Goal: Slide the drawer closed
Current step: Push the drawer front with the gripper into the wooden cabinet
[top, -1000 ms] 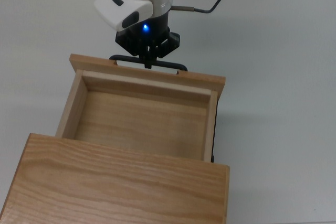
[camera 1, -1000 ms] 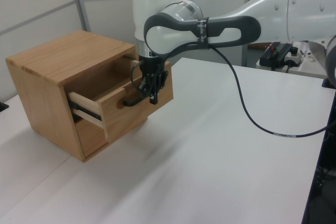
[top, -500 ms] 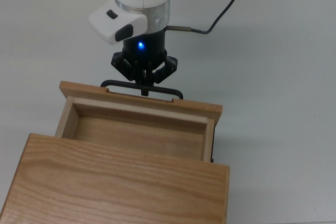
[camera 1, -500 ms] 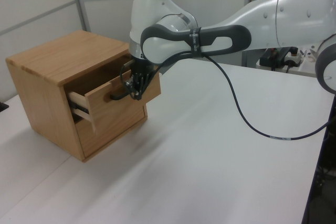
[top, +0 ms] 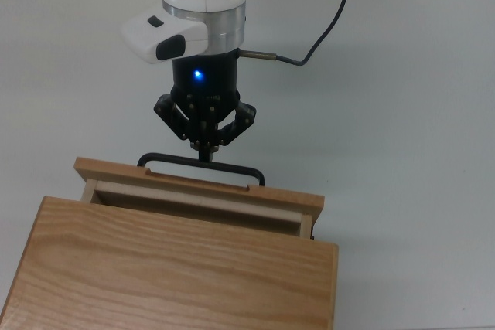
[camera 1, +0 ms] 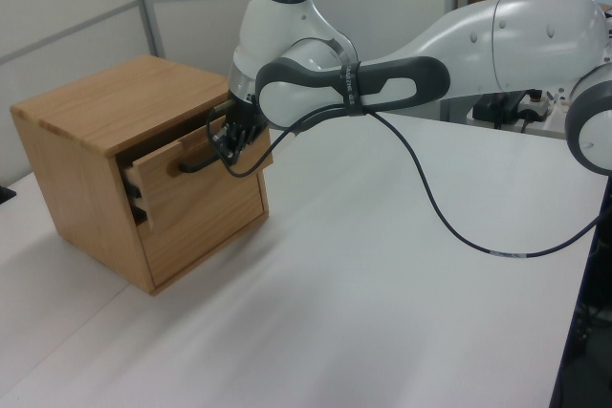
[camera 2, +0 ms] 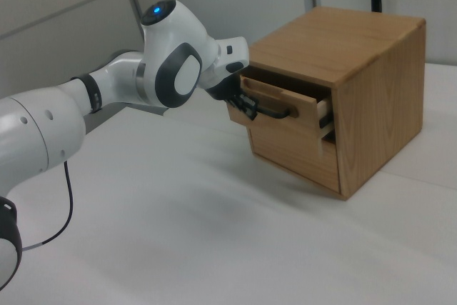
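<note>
The light wooden drawer (top: 197,192) sticks a short way out of the cabinet (top: 170,268); only a narrow strip of its inside shows in the top view. Its black bar handle (top: 236,169) runs along the front panel. My gripper (top: 205,150) is shut, with the fingertips together and against the middle of the handle bar. In the left view the gripper (camera 1: 227,138) meets the drawer front (camera 1: 196,193) at the handle (camera 1: 191,164). The right view shows the drawer (camera 2: 293,108) slightly proud of the cabinet, with the gripper (camera 2: 246,105) at its handle (camera 2: 275,113).
The cabinet (camera 1: 105,97) stands on a white table (top: 410,129). A dark cable (top: 325,28) runs from the wrist across the table in the top view. A lower drawer front (camera 1: 206,231) sits flush below.
The arm has pushed toward the cabinet and the drawer has slid in with it, from wide open to open by only a narrow strip. The fingers stayed together at the handle.
</note>
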